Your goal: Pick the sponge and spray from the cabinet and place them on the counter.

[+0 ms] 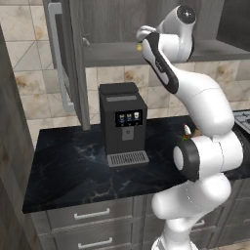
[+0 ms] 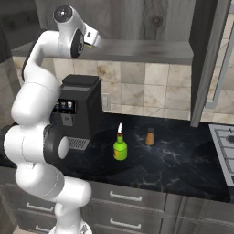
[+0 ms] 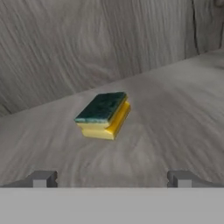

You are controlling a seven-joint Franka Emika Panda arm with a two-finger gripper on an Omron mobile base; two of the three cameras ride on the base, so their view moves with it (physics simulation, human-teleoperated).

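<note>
Now the gripper (image 3: pixel 112 178) is inside the cabinet (image 2: pixel 151 27), jaws spread wide, nothing btwn them. The sponge (image 3: pixel 104 114) lies flat on the cabinet floor just ahead of the fingertips (image 3: pixel 43 178), green side up — not touched. The spray (image 2: pixel 120 147) stands upright on the counter (image 2: pixel 183 164), near the coffee machine (image 2: pixel 80 109), w/ a small orange-brown shaker (image 2: pixel 150 136) beside it — apart.

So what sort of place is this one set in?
A rendered home kitchen, it seems: a coffee machine on a black marble-like counter, a tiled backsplash, wood-grain wall cabinet above, and a stove at the edge.
</note>
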